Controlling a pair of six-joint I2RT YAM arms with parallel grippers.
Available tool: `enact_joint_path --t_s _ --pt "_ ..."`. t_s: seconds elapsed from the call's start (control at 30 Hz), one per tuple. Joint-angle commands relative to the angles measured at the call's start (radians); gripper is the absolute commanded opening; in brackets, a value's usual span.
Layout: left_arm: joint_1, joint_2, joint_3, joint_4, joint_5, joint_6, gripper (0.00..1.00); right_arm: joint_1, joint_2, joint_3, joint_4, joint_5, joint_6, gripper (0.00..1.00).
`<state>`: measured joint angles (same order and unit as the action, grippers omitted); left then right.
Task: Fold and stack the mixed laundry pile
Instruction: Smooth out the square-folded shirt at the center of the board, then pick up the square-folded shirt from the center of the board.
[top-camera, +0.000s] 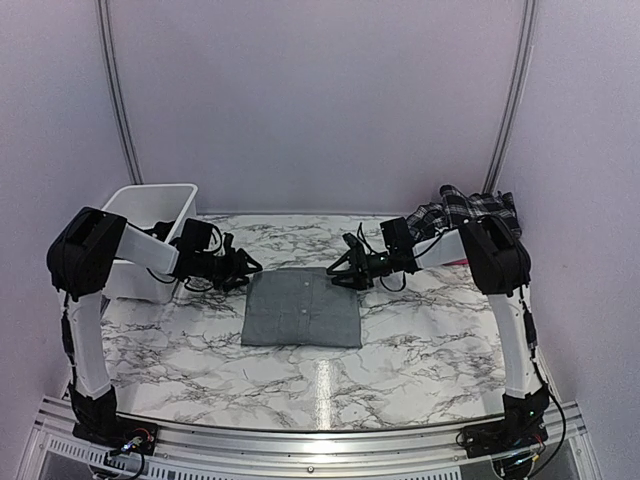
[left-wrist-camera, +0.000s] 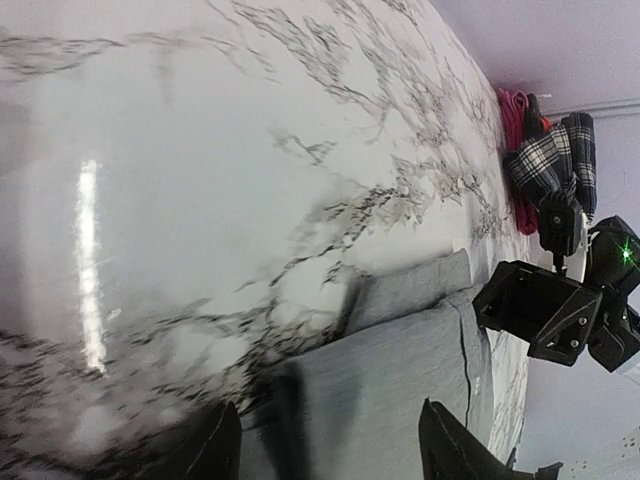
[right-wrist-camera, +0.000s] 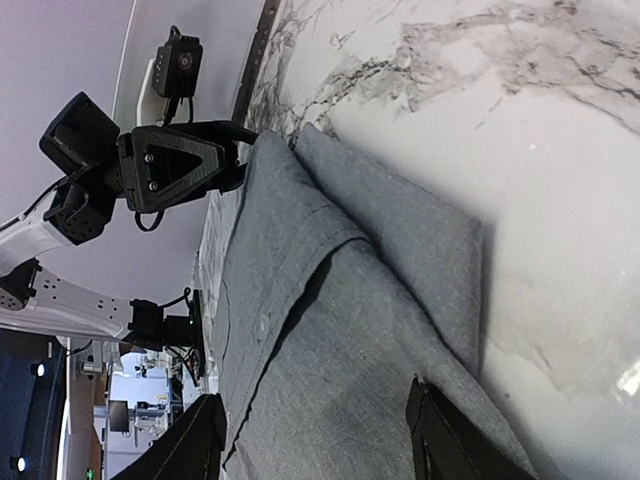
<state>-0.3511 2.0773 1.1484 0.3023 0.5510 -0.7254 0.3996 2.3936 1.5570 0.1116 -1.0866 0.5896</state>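
Grey cloth sits at the middle of your workspace: the grey collared button shirt (top-camera: 302, 308) lies folded into a flat rectangle on the marble-patterned table (top-camera: 410, 350), and both arms reach in to its far edge.

Your left gripper (top-camera: 245, 268) is at the shirt's far left corner. In its wrist view the two fingers (left-wrist-camera: 215, 445) stand well apart, with the folded grey fabric lying between them. The jaws are parted and nothing is pinched.

Your right gripper (top-camera: 340, 272) is at the far right corner, facing the left one across the shirt's far edge. Its wrist view shows the same: fingers (right-wrist-camera: 440, 440) spread, the grey cloth and its overlapping fold lying slack between them. It has hold of nothing.

The two grippers are near each other but apart.

At the far right corner of the table you have the black-and-white plaid piece (top-camera: 465, 210), heaped behind the right arm. The red-pink piece (left-wrist-camera: 515, 120) lies just beside it.

A white plastic basket (top-camera: 150, 200) stands at the far left, behind the left arm, well apart from the shirt.
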Motion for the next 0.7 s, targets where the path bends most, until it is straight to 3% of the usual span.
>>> enact_joint_path --t_s 0.0,0.13,0.23,0.47,0.67 --pt "0.048 -0.081 -0.053 -0.137 -0.112 0.113 0.66 -0.020 -0.018 -0.036 -0.162 0.067 -0.080 0.62" --pt "0.031 -0.192 -0.014 -0.242 -0.139 0.233 0.70 -0.021 -0.185 -0.081 -0.052 0.026 -0.022 0.64" --pt "-0.038 -0.270 0.050 -0.407 -0.255 0.409 0.73 -0.034 -0.288 -0.112 -0.082 0.047 -0.037 0.64" --pt "-0.404 -0.316 0.136 -0.589 -0.497 0.811 0.72 -0.076 -0.451 -0.287 -0.170 0.105 -0.114 0.64" --pt "-0.542 -0.200 0.245 -0.618 -0.471 0.859 0.62 -0.112 -0.494 -0.412 -0.173 0.147 -0.130 0.62"
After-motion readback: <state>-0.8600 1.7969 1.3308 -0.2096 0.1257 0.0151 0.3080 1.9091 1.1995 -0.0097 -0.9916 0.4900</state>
